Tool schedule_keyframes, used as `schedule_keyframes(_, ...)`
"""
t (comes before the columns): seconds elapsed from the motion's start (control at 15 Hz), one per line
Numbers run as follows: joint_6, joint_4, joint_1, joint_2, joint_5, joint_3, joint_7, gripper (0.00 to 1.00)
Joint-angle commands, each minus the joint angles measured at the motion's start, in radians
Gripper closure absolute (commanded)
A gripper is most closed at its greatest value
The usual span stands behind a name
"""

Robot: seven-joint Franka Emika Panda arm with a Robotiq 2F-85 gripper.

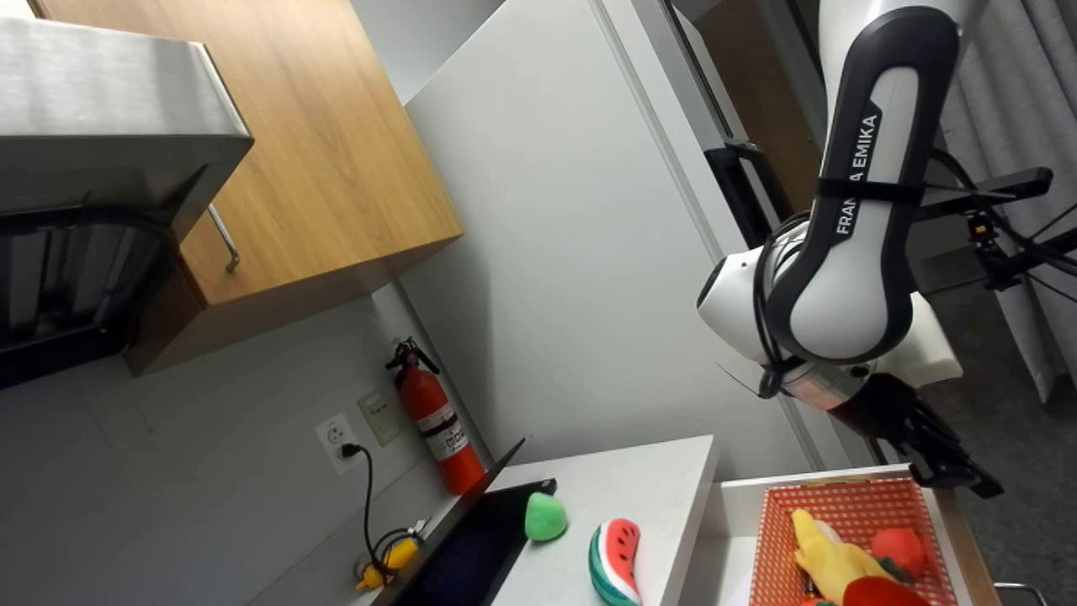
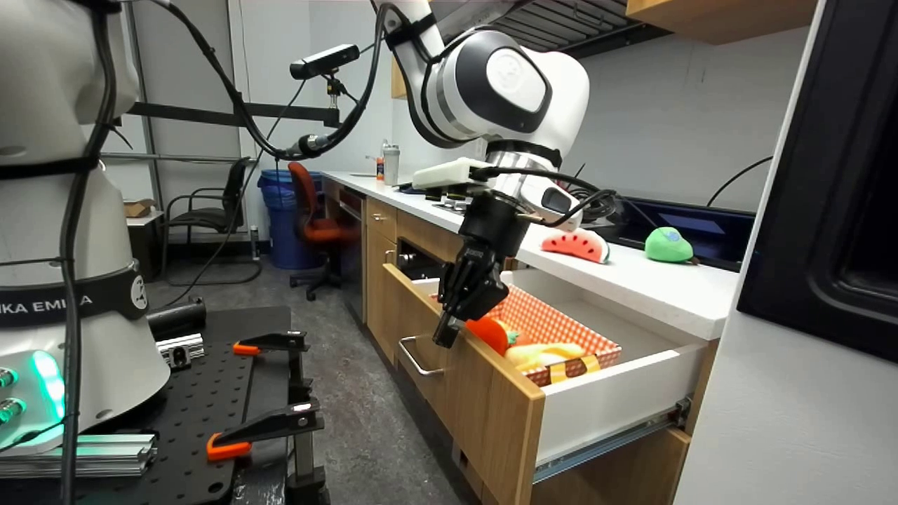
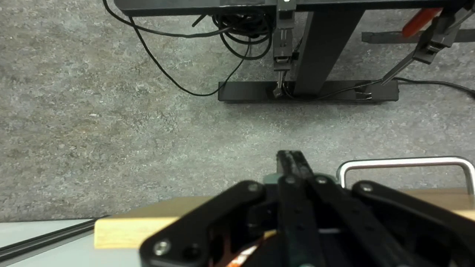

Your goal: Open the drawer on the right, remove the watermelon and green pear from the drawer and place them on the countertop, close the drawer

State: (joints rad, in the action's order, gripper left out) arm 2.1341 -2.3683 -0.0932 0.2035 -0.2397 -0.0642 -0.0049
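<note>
two rounded pieces are resting before you on the smooth white countertop [image 2: 652, 287]: the watermelon [image 1: 617, 562], a half-moon of seed-dotted red flesh with a pale band and green rind, and the green pear [image 1: 545, 518], plump and matte, sitting near a dark, straight-edged panel [image 1: 475, 539]. your black, angular gripper [image 2: 446, 328] is pointing down at a slant by the front rim of the drawer [image 2: 491, 400], its jaws lying together in one narrow tip; the views are leaving you unable to tell whether it is touching the wood. the drawer is standing pulled out, showing you a grained tan front, white inner walls and a squared-off metal handle [image 3: 402, 163]. inside, a basket [image 2: 554, 319] with a red-and-white checked surface is holding a lumpy yellow fruit [image 2: 540, 355] and a rounded red fruit [image 1: 899, 549]. in the wrist view, mottled grey floor [image 3: 148, 148] is spreading beyond the rim.
</note>
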Motion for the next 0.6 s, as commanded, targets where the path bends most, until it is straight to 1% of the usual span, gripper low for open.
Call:
schedule_keyframes(0.0, 0.048, 0.023, -0.006, 0.017, 0.038, -0.005, -0.061, 1.0)
schedule_keyframes(0.53, 0.113, 0.043, -0.012, 0.027, 0.075, -0.005, -0.107, 1.0)
